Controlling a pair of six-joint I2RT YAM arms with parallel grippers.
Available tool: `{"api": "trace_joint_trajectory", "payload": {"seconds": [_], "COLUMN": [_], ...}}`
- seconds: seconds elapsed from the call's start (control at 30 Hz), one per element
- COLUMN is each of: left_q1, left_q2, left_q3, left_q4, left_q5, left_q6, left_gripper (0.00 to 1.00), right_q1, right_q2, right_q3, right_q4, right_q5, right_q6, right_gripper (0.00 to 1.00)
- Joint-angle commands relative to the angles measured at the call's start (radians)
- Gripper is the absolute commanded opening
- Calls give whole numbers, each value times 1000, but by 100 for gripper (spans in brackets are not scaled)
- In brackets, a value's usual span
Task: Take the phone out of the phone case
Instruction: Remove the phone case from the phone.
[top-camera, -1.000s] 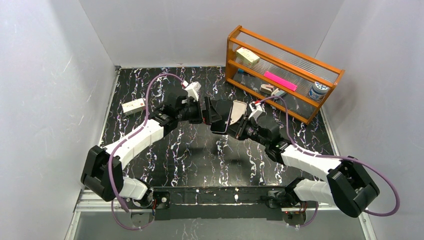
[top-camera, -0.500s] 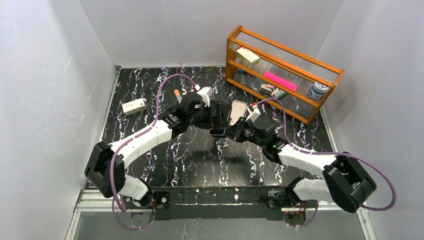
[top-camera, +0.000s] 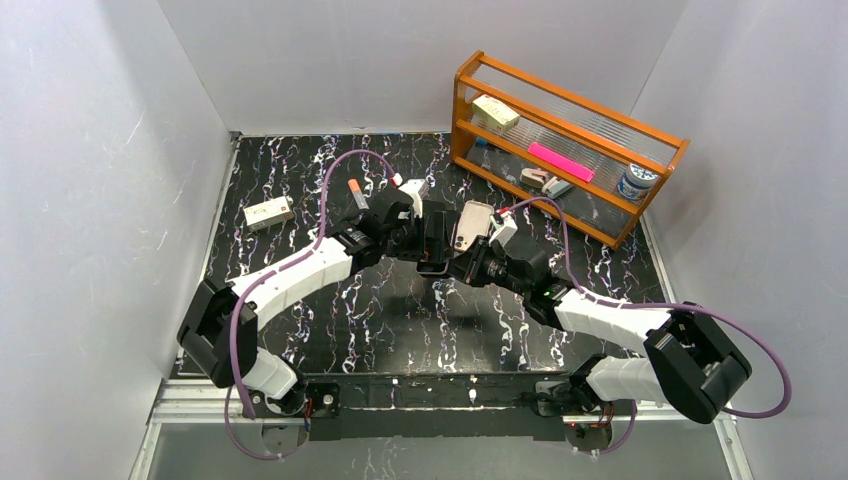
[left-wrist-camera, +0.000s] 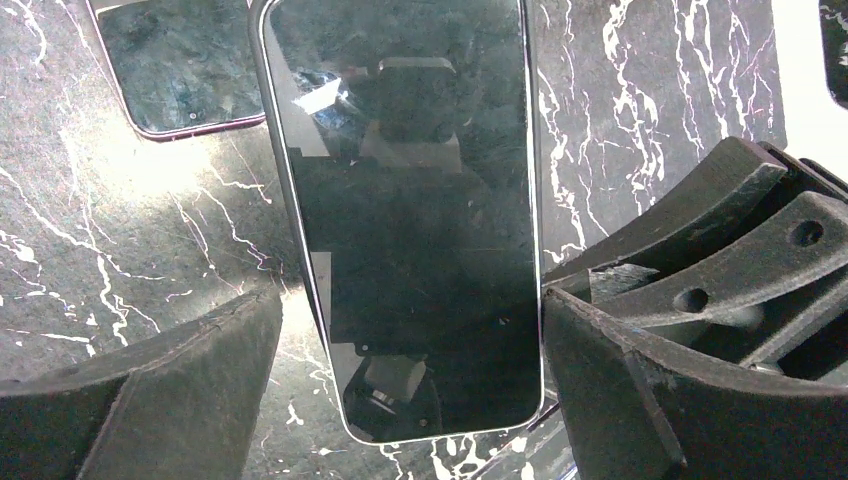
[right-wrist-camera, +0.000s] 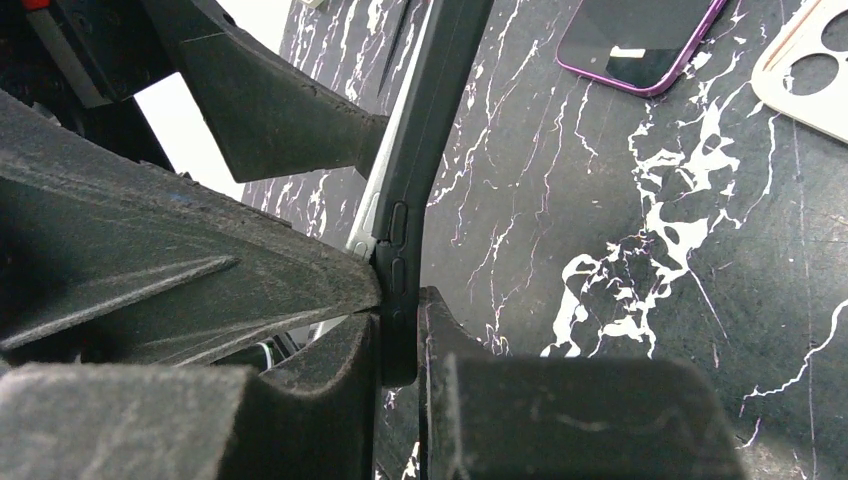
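The phone (left-wrist-camera: 410, 220), dark screen with a thin silvery rim, is held tilted above the table in its black phone case (right-wrist-camera: 432, 140). Edge-on in the right wrist view, the case shows its side buttons, and a light strip of the phone (right-wrist-camera: 366, 222) shows beside it. My right gripper (right-wrist-camera: 400, 320) is shut on the case's lower end. My left gripper (left-wrist-camera: 410, 310) is open, its fingers (left-wrist-camera: 150, 400) either side of the phone's width; the right one sits at the phone's edge. In the top view both grippers, left (top-camera: 425, 235) and right (top-camera: 457, 262), meet at mid-table.
A purple-edged phone (right-wrist-camera: 640, 35) and a beige case with camera holes (top-camera: 472, 224) lie on the black marbled table (top-camera: 300, 170). A wooden rack (top-camera: 570, 130) with small items stands back right. A small white box (top-camera: 267, 212) lies at the left.
My left arm has come down and turned, bringing its open jaws around the held phone. My right gripper with the phone has barely moved.
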Motion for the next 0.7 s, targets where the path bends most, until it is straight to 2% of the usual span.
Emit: {"api": "trace_joint_trajectory", "payload": {"seconds": [0.0,0.23,0.27,0.47,0.67], "left_q1": [-5,-7,-8,-8,-9], "left_q2": [18,51,55,56,30], "left_q3": [34,41,38,25,37], "left_q4": [-31,-31,-32,-32,-59], "left_q5": [6,81,91,96,77], "left_q6": [14,8,6,2,14], "left_gripper": [98,96,93,60,47], "right_q1": [6,6,6,6,6], "right_q2": [-21,-27,-29,-51,-53], "right_q3": [37,29,27,20,17], "right_q4": [153,180,182,169,112], "right_q5": [4,-9,-6,24,106], "right_q6": [-9,-31,-34,-57,-82], "right_gripper": [1,1,1,1,1]}}
